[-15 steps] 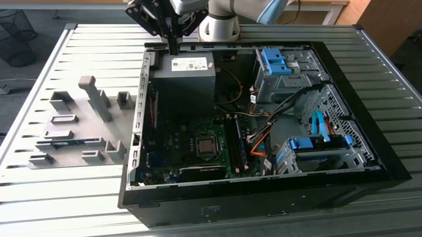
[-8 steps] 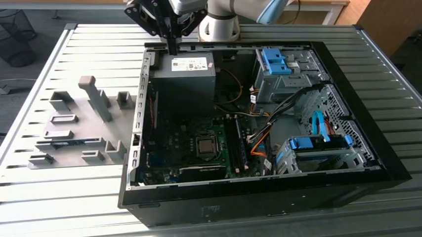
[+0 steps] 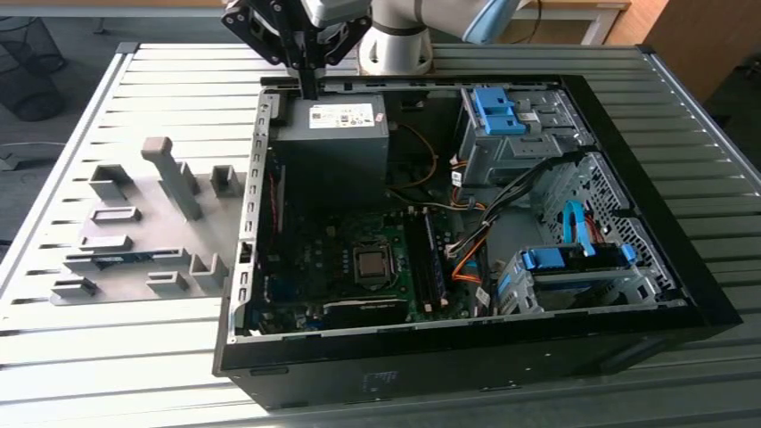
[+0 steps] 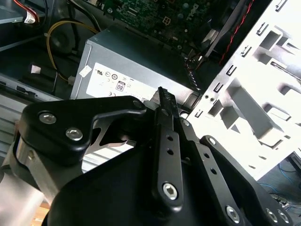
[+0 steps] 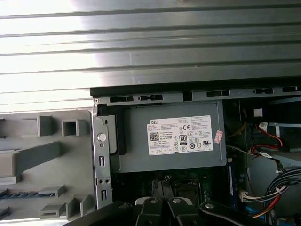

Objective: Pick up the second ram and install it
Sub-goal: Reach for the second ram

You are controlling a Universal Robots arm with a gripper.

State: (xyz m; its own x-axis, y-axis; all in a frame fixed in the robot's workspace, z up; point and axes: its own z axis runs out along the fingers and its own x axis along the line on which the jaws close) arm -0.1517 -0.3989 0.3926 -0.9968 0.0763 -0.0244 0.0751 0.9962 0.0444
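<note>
While the hand (image 3: pixel 309 91) hung over the far rim of the open computer case (image 3: pixel 356 379), above the grey power supply (image 3: pixel 333 134), its fingers were pressed together with nothing between them. In both wrist views the hand (image 4: pixel 163 92) (image 5: pixel 162 184) pointed down past the power supply's labelled face (image 5: pixel 169 141).

The second ram (image 3: pixel 119 259) was well apart from the hand. It stood on its long edge in a low holder block on the grey holder plate (image 3: pixel 143 201), which rested on the slatted metal desk (image 3: pixel 119 374) at the exterior view's left of the case. In the first wrist view the ram (image 5: pixel 19 194) showed as a thin blue strip seated in its block, with other grey blocks near it.

Inside the case, the power supply filled the far corner nearest the holder plate. The green motherboard (image 3: pixel 321 267) lay below it. Two drive cages with bright blue latches (image 3: pixel 500 111) (image 3: pixel 559 260) stood along the exterior view's right side. Orange cables (image 3: pixel 470 259) ran between the board and the cages.
</note>
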